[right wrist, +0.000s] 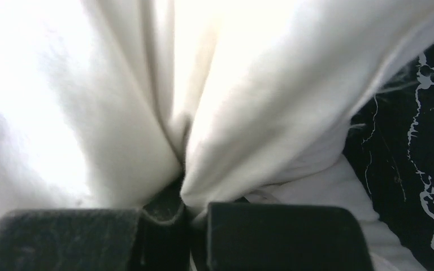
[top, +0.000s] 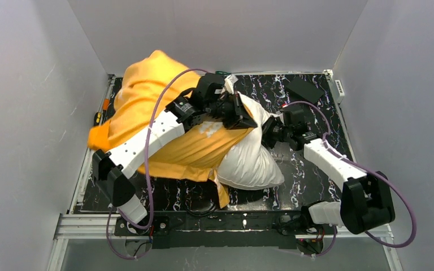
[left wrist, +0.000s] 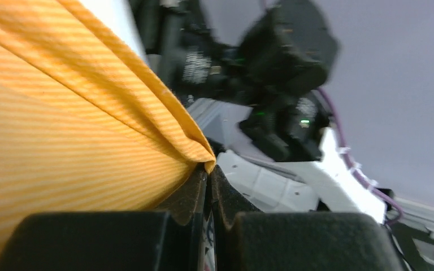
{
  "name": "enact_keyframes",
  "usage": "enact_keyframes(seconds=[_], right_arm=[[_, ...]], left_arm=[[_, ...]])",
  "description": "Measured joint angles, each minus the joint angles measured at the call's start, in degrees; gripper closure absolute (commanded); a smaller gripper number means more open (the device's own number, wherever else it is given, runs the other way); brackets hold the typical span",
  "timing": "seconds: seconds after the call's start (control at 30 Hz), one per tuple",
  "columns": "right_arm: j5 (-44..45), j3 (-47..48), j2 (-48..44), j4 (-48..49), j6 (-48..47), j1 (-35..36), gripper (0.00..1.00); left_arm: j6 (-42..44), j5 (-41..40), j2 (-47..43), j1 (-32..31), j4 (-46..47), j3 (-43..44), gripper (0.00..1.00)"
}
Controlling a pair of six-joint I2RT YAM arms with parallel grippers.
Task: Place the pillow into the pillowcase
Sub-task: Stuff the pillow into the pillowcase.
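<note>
Left tool (left wrist: 208, 172) pinched shut on a fold of the orange pillowcase (top: 141, 96), right tool (right wrist: 184, 197) clamped on the white pillow (top: 251, 164), which bulges from the case at lower centre of the black marbled desk (top: 311, 175).

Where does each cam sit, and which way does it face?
Top: fixed above and behind, looking down on the table; left arm and right arm show, left pincer at the pillowcase, right pincer at the pillow.
Left wrist: faces out past the left pincer, shut on the pillowcase edge; right arm beyond.
Right wrist: faces out past the right pincer, shut on a pillow fold; table at right.
Shared: top and right wrist both show pillow and table.
</note>
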Motion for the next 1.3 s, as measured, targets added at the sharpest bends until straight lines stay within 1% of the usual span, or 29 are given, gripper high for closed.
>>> enact_keyframes(seconds=[0.03, 0.07, 0.1, 0.17, 0.2, 0.3, 0.37, 0.43, 0.47, 0.5, 0.57, 0.63, 0.67, 0.8, 0.87, 1.0, 1.13, 1.2, 1.23, 1.27, 1.3], right_arm=[[0.0, 0.2, -1.0, -1.0, -0.7, -0.2, 0.99], [0.0, 0.2, -1.9, -1.4, -1.4, -0.2, 0.99], [0.0, 0.2, -2.6, -1.9, -2.1, -0.2, 0.99], [-0.1, 0.3, -3.8, -3.1, -3.8, -0.2, 0.99], [-0.4, 0.5, -4.2, -3.7, -4.5, -0.2, 0.99], [-3.3, 2.2, -4.4, -4.3, -6.6, -0.1, 0.99], [-4.9, 3.4, -4.4, -4.5, -7.9, 0.0, 0.99], [-6.1, 4.5, -4.2, -5.4, -9.6, 0.1, 0.99], [-6.4, 5.3, -3.9, -6.5, -10.6, 0.1, 0.96], [-6.6, 6.4, -3.6, -8.0, -12.0, 0.1, 0.79], [-6.2, 9.1, -2.9, -12.5, -14.9, 0.2, 0.54], [-4.4, 12.3, -2.7, -18.0, -17.7, 0.2, 0.38], [-3.1, 14.0, -2.8, -20.5, -19.1, 0.1, 0.32], [0.7, 18.9, -3.3, -27.3, -22.8, -2.8, 0.14], [1.9, 20.4, -4.1, -29.2, -23.5, -6.2, 0.08], [2.1, 21.7, -4.4, -29.2, -24.0, -12.0, 0.03], [-0.1, 21.9, -0.5, -25.9, -23.8, -13.4, 0.02], [-1.9, 21.9, 3.1, -23.1, -23.5, -13.3, 0.02], [-3.4, 21.9, 5.8, -21.2, -23.0, -13.2, 0.02], [-4.3, 21.9, 7.8, -19.8, -22.5, -13.2, 0.02], [-5.4, 21.9, 10.0, -18.3, -22.1, -12.9, 0.02]], left_arm=[[1.7, -1.2, -1.2, 0.5, -3.3, -0.5, 1.00], [3.6, -2.8, -2.1, 1.0, -7.1, -0.6, 0.97], [5.7, -4.6, -2.9, 1.3, -11.2, -0.6, 0.92], [9.6, -8.4, -3.8, 1.7, -19.4, -0.6, 0.77], [11.5, -9.9, -3.9, 1.7, -22.8, -0.6, 0.68], [16.0, -14.2, -3.4, 1.7, -32.2, -0.6, 0.45], [18.2, -15.7, -3.1, 1.9, -35.5, 0.1, 0.33], [20.1, -17.2, -2.5, 2.0, -38.3, 2.9, 0.23], [21.2, -18.4, -2.2, 2.0, -40.0, 5.3, 0.21], [22.3, -20.0, -1.8, 2.0, -41.5, 7.9, 0.19], [24.7, -24.0, -1.2, 2.5, -44.2, 13.6, 0.17], [26.8, -27.5, -1.0, 3.4, -45.8, 17.8, 0.17], [28.1, -29.7, -1.0, 4.1, -46.6, 20.0, 0.17], [30.9, -34.8, -0.9, 7.1, -47.8, 23.8, 0.17], [31.6, -36.3, -0.3, 9.5, -48.3, 24.7, 0.17], [32.2, -36.8, 3.1, 13.6, -48.5, 26.1, 0.20], [32.4, -35.9, 7.8, 16.8, -48.2, 26.8, 0.22], [32.4, -34.5, 10.1, 18.3, -47.4, 26.8, 0.27], [32.4, -33.7, 11.2, 18.9, -47.1, 26.8, 0.31], [32.4, -33.0, 12.1, 19.4, -46.9, 26.8, 0.37], [32.4, -32.1, 13.1, 20.0, -46.6, 27.0, 0.46]])
